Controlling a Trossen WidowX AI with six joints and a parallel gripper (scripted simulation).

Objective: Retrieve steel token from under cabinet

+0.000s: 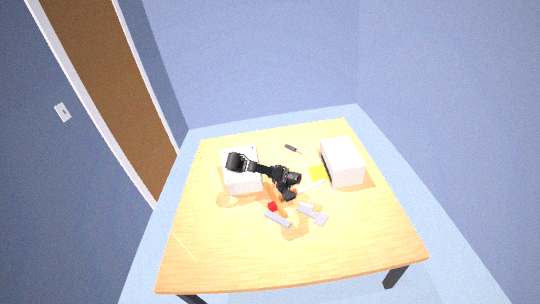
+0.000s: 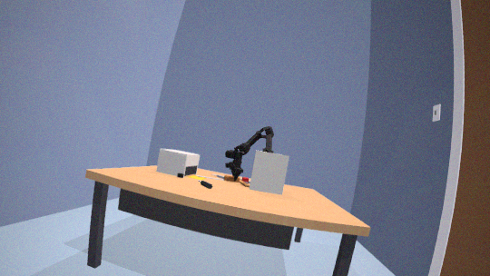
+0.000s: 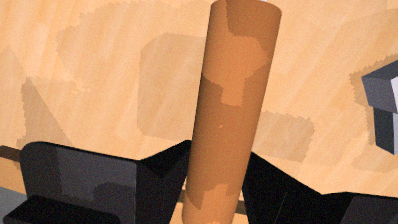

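The white cabinet (image 1: 345, 162) (image 2: 171, 161) stands at the right in the top view, with a dark opening low on its front. The yellow marked area (image 1: 317, 173) (image 2: 197, 177) lies before it. I cannot see the steel token. My gripper (image 1: 286, 197) (image 2: 236, 179) (image 3: 216, 151) is low over the table, shut on an orange-brown round handle (image 3: 235, 90). A thin white strip (image 1: 311, 187) runs from near the gripper toward the cabinet's front corner, beside the yellow area; it looks like part of the held tool, but the join is hidden.
A red block (image 1: 272, 205) (image 2: 245, 180), a grey bar (image 1: 278, 219) and a grey angled piece (image 1: 308, 212) lie on the near side of the gripper. A brown strip passes beside the red block. A dark-handled tool (image 1: 290, 148) (image 2: 206, 184) lies beyond. The arm stands by a white box (image 1: 245, 186) (image 2: 269, 172).
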